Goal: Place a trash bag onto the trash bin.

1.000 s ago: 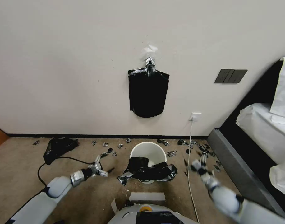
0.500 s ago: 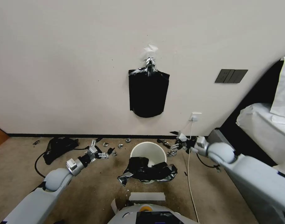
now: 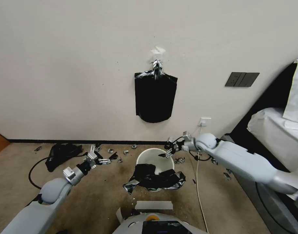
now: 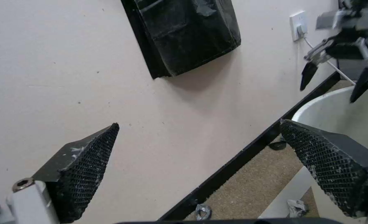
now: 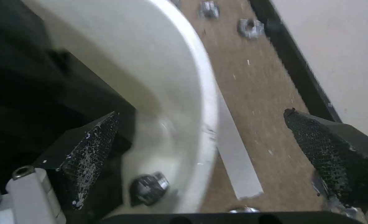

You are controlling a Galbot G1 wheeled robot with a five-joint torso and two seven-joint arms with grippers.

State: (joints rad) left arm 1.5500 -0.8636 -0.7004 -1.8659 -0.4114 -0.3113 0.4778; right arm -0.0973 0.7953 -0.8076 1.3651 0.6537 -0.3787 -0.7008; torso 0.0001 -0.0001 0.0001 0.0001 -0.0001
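Both grippers gape empty beside the small round cream-white plastic trash bin [image 3: 155, 159].
The glossy wrinkled black trash bag [image 3: 154, 178] droops across its near rim; the right gripper [image 3: 168, 151], over the far rim, could tip it, left gripper [image 3: 105, 159] well apart.

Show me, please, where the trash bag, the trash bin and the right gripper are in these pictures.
trash bag [image 3: 155, 179], head view, on its crumpled middle draped over the near rim.
trash bin [image 3: 148, 154], head view, on its bare far inner wall.
right gripper [image 3: 166, 151], head view, midway between its open fingertips.
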